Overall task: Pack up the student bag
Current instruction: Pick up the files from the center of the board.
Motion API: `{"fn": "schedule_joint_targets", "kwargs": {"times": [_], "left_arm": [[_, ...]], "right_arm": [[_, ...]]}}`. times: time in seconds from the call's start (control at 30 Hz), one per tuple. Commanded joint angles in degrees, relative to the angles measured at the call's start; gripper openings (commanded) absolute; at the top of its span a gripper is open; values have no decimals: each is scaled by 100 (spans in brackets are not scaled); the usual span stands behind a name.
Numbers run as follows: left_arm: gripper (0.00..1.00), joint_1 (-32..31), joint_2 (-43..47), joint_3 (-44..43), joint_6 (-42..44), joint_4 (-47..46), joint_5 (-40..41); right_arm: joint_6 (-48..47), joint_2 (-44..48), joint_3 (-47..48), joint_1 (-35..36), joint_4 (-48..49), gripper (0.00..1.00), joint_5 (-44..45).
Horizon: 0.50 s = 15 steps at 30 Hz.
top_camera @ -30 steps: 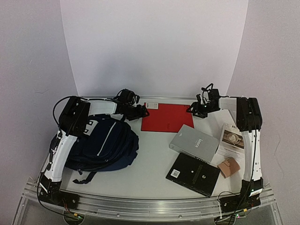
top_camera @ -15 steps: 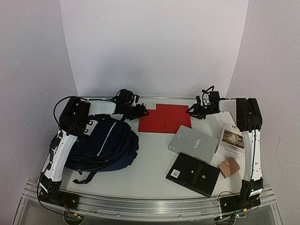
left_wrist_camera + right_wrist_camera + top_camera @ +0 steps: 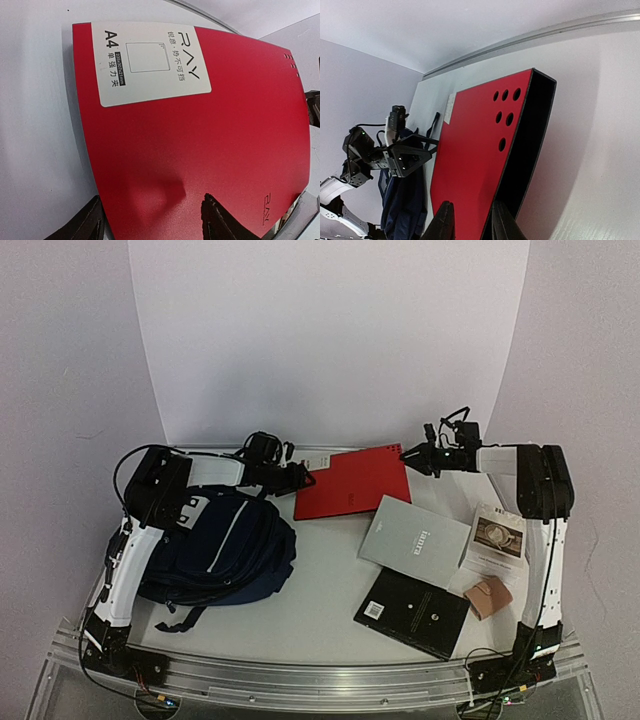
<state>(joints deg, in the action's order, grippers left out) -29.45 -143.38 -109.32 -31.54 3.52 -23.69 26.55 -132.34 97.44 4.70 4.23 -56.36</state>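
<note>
R fingers (image 3: pixel 409 455) clamped on far-R corner of red folder (image 3: pixel 350 485); that corner raised off tabletop (image 3: pixel 320 590). L fingers (image 3: pixel 303 478) apart, over folder's L end; contact unclear. Student bag (image 3: pixel 225 545) lies on tabletop, L side, just beside L fingers.

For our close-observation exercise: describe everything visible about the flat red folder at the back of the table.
The flat red plastic-looking folder has a white corner label reading A4 and RAY, six round holes and a black thick edge. It sits on the white table, far middle, its right end tilted up, pinched there by the right gripper. The open left gripper hovers at its left end.
</note>
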Motion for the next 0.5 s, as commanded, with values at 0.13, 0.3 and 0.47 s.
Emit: {"fn": "schedule_joint_targets", "kwargs": {"times": [0.13, 0.3, 0.47], "left_arm": [[63, -96, 231, 232, -63, -198, -533], [61, -96, 248, 311, -93, -316, -637], [60, -96, 310, 386, -63, -327, -597]], "right_arm": [[153, 225, -132, 359, 447, 21, -501], [187, 109, -107, 500, 447, 19, -463], [248, 160, -95, 562, 467, 2, -224]]}}
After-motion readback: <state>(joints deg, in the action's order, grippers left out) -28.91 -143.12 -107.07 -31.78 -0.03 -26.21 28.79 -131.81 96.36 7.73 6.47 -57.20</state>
